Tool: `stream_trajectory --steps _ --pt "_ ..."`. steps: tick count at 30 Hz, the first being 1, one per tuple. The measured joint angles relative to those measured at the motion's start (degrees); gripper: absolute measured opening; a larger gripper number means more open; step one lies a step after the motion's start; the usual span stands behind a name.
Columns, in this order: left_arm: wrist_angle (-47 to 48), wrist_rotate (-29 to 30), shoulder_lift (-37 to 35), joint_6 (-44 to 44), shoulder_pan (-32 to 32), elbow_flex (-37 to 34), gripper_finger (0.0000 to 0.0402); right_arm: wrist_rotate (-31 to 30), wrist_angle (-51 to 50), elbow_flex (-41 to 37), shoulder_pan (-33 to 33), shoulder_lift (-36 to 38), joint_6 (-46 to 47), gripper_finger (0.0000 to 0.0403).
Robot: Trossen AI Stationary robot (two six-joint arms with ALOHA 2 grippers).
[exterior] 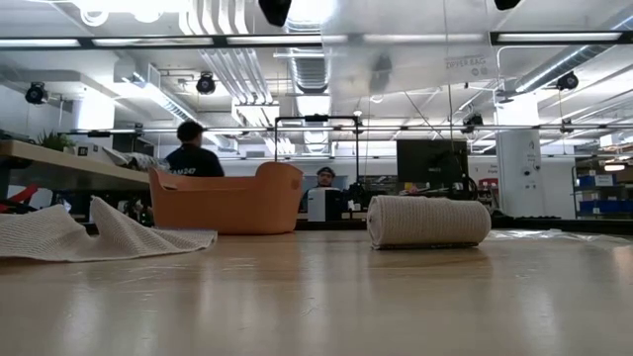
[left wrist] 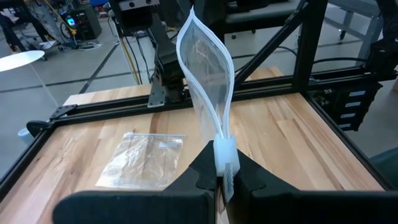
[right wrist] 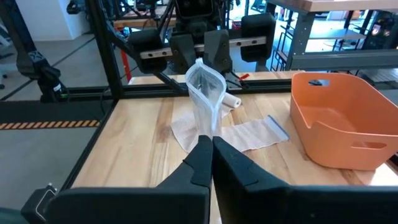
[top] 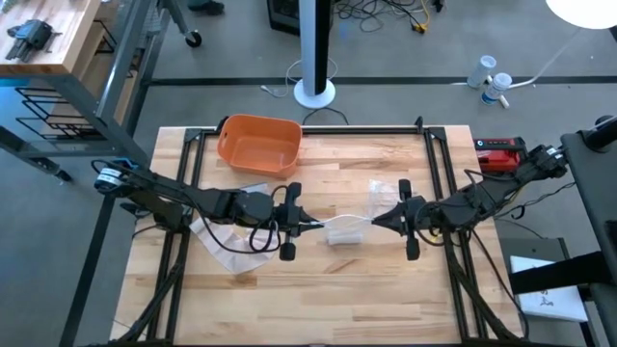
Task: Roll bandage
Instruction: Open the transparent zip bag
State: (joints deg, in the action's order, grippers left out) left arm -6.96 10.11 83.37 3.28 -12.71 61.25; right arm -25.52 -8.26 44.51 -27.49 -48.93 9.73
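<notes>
Wooden table (top: 318, 289), orange bin (top: 258, 145) at back. Clear bag (top: 345, 223) stretched mid-table between left gripper (top: 310, 226) and right gripper (top: 376, 221), both clamped on it. Rolled bandage (top: 344, 236) lying beneath bag.

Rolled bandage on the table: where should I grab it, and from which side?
Grip the rolled bandage across its middle from straight above, a finger on each long curved flank: it lies on its side, so top-down probably holds best. The left gripper and right gripper are both shut on the clear bag, so one must let go first.
</notes>
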Motion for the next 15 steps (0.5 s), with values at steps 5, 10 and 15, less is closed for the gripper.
stream_trajectory --steps 5,10,15 --pt "0.7 0.0 0.0 -0.8 0.0 0.0 0.0000 0.0 0.0 0.0 0.0 0.3 -0.4 0.0026" --pt "0.8 0.0 0.0 -0.8 0.0 0.0 0.0000 0.0 0.0 0.0 0.0 0.5 -1.4 0.0068" --pt "1.1 0.0 0.0 -0.8 0.0 0.0 0.0000 0.4 0.0 0.0 0.0 0.5 -0.8 0.0103"
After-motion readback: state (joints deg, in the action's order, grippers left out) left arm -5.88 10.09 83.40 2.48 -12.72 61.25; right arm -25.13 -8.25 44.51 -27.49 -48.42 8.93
